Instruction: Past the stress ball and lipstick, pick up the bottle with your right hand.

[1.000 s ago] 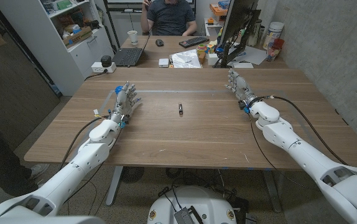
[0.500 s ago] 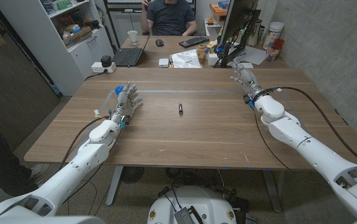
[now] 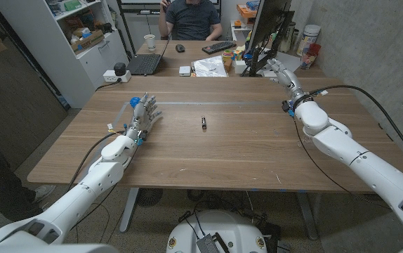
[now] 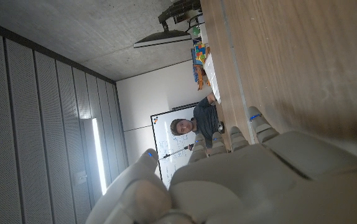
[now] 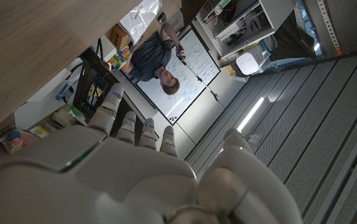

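The white bottle stands upright on the far desk by the grey wall, past the wooden counter. The right robot hand reaches over the counter's far edge toward it, fingers extended, holding nothing. A small dark lipstick tube lies mid-counter. The left robot hand stands open, fingers spread.

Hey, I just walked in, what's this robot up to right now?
The robot is reaching its right hand over the far right edge of the wooden table, toward the cluttered desk behind; it holds nothing. The left hand waits on the table's left side, fingers spread and empty. A small dark lipstick lies untouched mid-table. A person sits at the desk behind.
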You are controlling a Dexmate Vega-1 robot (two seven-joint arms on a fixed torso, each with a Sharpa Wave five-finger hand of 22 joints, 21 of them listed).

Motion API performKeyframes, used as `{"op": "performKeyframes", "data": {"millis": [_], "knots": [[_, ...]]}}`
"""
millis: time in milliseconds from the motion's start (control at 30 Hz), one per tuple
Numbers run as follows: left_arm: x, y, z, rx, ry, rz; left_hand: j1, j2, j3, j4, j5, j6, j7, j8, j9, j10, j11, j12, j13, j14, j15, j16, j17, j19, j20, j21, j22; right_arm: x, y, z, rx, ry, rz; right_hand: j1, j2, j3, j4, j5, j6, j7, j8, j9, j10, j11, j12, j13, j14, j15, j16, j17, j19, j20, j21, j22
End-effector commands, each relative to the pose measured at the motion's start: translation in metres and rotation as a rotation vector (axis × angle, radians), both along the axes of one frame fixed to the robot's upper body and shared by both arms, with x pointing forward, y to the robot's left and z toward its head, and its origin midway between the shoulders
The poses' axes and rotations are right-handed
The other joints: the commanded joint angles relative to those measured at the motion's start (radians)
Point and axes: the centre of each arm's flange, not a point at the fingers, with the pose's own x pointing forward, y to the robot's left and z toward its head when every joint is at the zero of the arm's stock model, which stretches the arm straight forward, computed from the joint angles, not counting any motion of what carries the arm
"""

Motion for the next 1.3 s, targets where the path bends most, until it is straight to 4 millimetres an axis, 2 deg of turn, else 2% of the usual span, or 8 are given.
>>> {"op": "performKeyframes", "data": {"millis": [33, 367, 433, 500, 900, 1133, 1300], "knots": [[0.000, -0.006, 0.002, 0.013, -0.010, -0.017, 0.002, 0.012, 0.001, -0.002, 0.005, -0.003, -0.007, 0.006, 0.001, -0.008, -0.002, 0.006, 0.002, -0.009, -0.004, 0.005, 0.005, 0.004, 0.009, -0.002, 0.002, -0.028, -0.014, 0.017, -0.076, -0.105, -0.188, 0.013, -0.014, -0.001, -0.012, 0.008, 0.009, -0.026, 0.006, 0.006, 0.000, -0.014, -0.001, 0.001, 0.008, -0.005, 0.000, 0.002, 0.014, -0.003, -0.002, 0.002], [-0.003, -0.011, -0.002, 0.011, -0.008, -0.030, 0.002, 0.012, 0.000, -0.002, 0.005, -0.004, -0.008, 0.005, 0.001, -0.008, -0.003, 0.006, 0.002, -0.009, -0.004, 0.005, 0.005, 0.004, 0.008, -0.003, 0.002, -0.053, -0.026, 0.023, -0.139, -0.151, -0.337, 0.027, -0.019, -0.002, -0.022, 0.011, 0.022, -0.038, 0.010, 0.006, 0.010, -0.025, 0.001, 0.002, 0.018, -0.007, 0.001, 0.002, 0.020, -0.002, -0.005, 0.002], [-0.004, -0.012, -0.001, 0.010, -0.016, -0.031, 0.002, 0.012, 0.000, -0.002, 0.005, -0.004, -0.008, 0.005, 0.001, -0.008, -0.004, 0.006, 0.002, -0.009, -0.005, 0.005, 0.005, 0.004, 0.009, -0.003, 0.002, -0.058, -0.027, 0.024, -0.149, -0.155, -0.359, 0.035, -0.022, -0.002, -0.028, 0.012, 0.023, -0.056, 0.010, 0.007, 0.009, -0.026, 0.000, 0.002, 0.017, -0.007, -0.001, 0.002, 0.022, -0.002, -0.007, 0.002], [-0.004, -0.012, -0.001, 0.012, -0.019, -0.036, 0.002, 0.012, -0.001, -0.002, 0.005, -0.005, -0.009, 0.005, 0.001, -0.008, -0.003, 0.006, 0.002, -0.009, -0.004, 0.005, 0.005, 0.004, 0.009, -0.004, 0.002, -0.063, -0.029, 0.025, -0.154, -0.162, -0.370, 0.040, -0.024, -0.002, -0.032, 0.013, 0.022, -0.062, 0.009, 0.007, 0.008, -0.030, -0.001, 0.002, 0.018, -0.009, -0.001, 0.002, 0.024, -0.002, -0.008, 0.002], [-0.003, -0.016, 0.000, 0.020, -0.027, -0.068, 0.002, 0.012, -0.002, -0.002, 0.005, -0.005, -0.008, 0.005, 0.001, -0.007, -0.002, 0.006, 0.002, -0.007, -0.005, 0.006, 0.005, 0.005, 0.008, -0.005, 0.002, -0.101, -0.033, 0.028, -0.269, -0.200, -0.608, 0.060, -0.028, -0.001, -0.045, 0.017, 0.041, -0.071, 0.015, 0.008, 0.021, -0.040, 0.002, 0.002, 0.033, -0.020, 0.001, 0.002, 0.034, -0.002, -0.011, 0.002], [-0.002, -0.018, 0.004, 0.029, -0.042, -0.088, 0.002, 0.012, -0.003, -0.002, 0.006, -0.005, -0.008, 0.005, 0.001, -0.007, -0.003, 0.006, 0.002, -0.006, -0.006, 0.006, 0.005, 0.005, 0.010, -0.006, 0.002, -0.119, -0.038, 0.023, -0.277, -0.171, -0.656, 0.077, -0.031, -0.002, -0.055, 0.019, 0.015, -0.091, 0.002, 0.009, 0.004, -0.050, -0.006, 0.003, 0.032, -0.029, -0.003, 0.002, 0.055, -0.005, -0.009, 0.002], [-0.002, -0.017, 0.006, 0.031, -0.051, -0.096, 0.002, 0.012, -0.004, -0.002, 0.006, -0.004, -0.009, 0.005, 0.001, -0.007, -0.003, 0.006, 0.002, -0.006, -0.007, 0.006, 0.005, 0.006, 0.010, -0.006, 0.002, -0.136, -0.033, 0.027, -0.317, -0.181, -0.743, 0.082, -0.034, -0.003, -0.059, 0.019, 0.011, -0.096, 0.000, 0.010, 0.004, -0.051, -0.006, 0.003, 0.036, -0.030, -0.002, 0.002, 0.065, -0.005, -0.007, 0.003]]}}
